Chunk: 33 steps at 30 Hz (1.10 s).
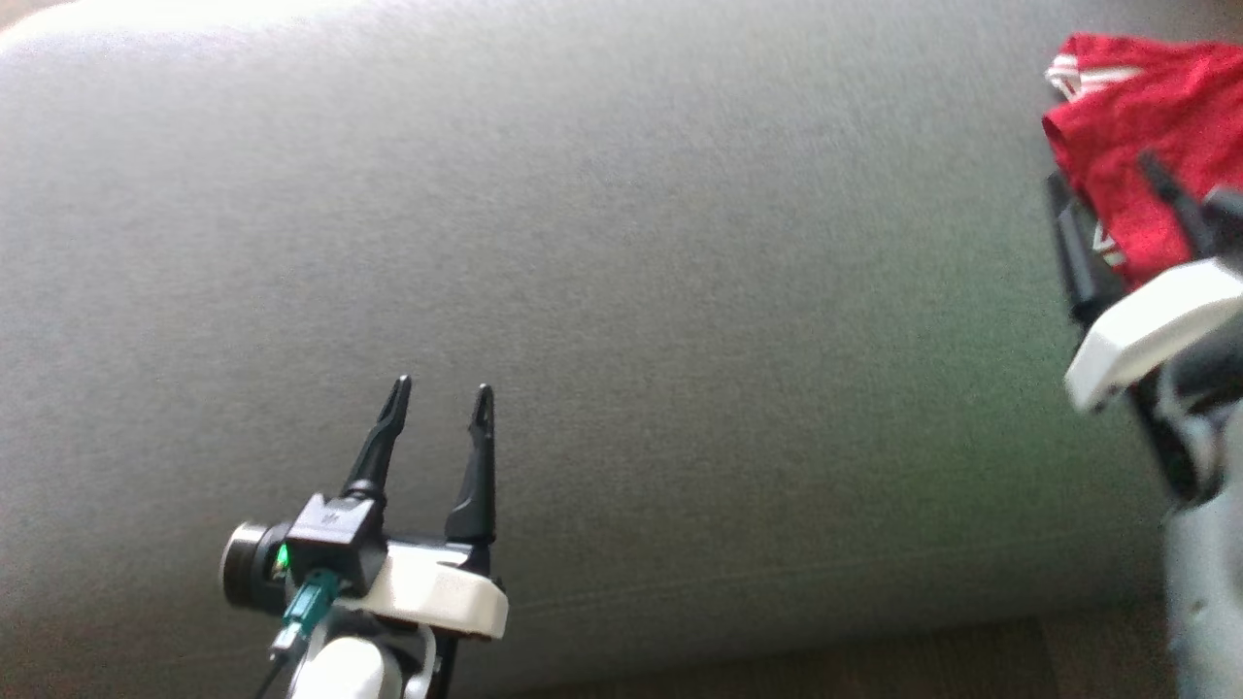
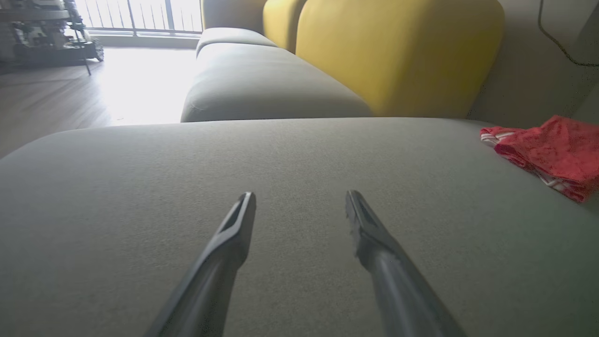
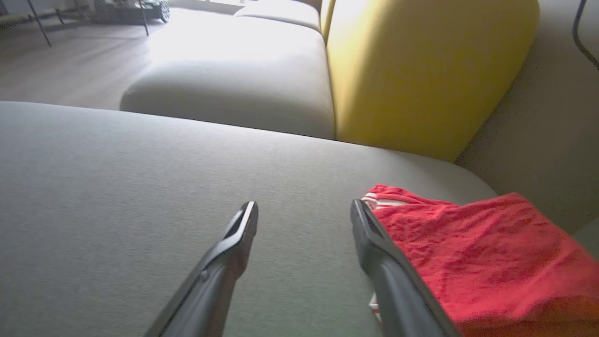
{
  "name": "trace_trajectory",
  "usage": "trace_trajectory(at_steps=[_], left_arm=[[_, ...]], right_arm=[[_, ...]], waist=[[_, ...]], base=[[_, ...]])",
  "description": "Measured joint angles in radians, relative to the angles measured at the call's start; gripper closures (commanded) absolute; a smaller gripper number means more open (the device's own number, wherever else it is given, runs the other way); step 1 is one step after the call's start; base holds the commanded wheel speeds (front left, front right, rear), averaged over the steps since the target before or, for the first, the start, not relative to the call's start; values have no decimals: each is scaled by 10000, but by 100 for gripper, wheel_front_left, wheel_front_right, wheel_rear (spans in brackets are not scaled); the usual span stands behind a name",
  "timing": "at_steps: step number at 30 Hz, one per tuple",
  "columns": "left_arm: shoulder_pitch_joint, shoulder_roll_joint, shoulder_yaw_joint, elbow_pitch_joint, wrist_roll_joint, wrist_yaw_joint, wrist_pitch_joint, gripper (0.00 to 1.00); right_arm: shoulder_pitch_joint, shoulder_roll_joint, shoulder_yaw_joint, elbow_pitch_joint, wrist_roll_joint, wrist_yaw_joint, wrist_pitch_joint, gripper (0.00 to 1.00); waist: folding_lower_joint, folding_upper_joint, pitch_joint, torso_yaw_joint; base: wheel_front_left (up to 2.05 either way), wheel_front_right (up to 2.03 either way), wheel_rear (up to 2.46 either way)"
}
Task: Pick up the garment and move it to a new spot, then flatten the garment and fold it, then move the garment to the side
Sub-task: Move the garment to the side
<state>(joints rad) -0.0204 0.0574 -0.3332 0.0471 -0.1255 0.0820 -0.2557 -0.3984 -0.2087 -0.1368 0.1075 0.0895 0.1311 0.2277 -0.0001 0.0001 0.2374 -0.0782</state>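
The garment (image 1: 1156, 116) is a folded red cloth with white stripes at its edge. It lies at the far right of the grey sofa seat (image 1: 621, 291). My right gripper (image 1: 1102, 173) stands open at the garment's left edge. In the right wrist view the right gripper (image 3: 304, 205) has bare seat between its fingers, and one finger (image 3: 374, 243) runs along the edge of the garment (image 3: 477, 252). My left gripper (image 1: 443, 388) is open and empty near the seat's front left. In the left wrist view the left gripper (image 2: 300, 195) points across the seat, with the garment (image 2: 552, 150) far to its right.
A yellow backrest (image 2: 398, 51) rises behind the seat, with a second grey seat cushion (image 2: 262, 89) beyond it. Wooden floor (image 2: 56, 98) lies past the sofa. The seat's front edge (image 1: 777, 631) runs along the bottom of the head view. A dark cable (image 2: 557, 42) hangs on the wall.
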Motion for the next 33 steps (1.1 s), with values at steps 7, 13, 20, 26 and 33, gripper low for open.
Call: trace_trajectory(at_steps=[7,13,20,26,33], left_arm=[[542,-8,174,-236,-754,435,0,0],[894,-10,253,-382,-1122,869,0,0],[1511,-10,405,-541,-1473,1041,0,0],[1641,-6,575,-652,-1444,1012,0,0],[1794,-6,629,-765,-1193,924,0,0]], right_arm=[[1634,1110,217,443,-343,0,-2184,0],[2262,1471,587,1053,-545,0,-4381,0],[3322,1536,803,234,-426,0,-4801,0],[3851,1569,825,-44,-295,0,-4801,0],[4331,1576,782,-44,-25,0,-4801,0]], waist=[[0,0,-792,678],[0,0,-1317,1138],[0,0,-2032,1314],[0,0,-2275,1199],[0,0,-2421,1065]], base=[[0,0,0],[0,0,0],[0,0,0],[0,0,0],[0,0,0]])
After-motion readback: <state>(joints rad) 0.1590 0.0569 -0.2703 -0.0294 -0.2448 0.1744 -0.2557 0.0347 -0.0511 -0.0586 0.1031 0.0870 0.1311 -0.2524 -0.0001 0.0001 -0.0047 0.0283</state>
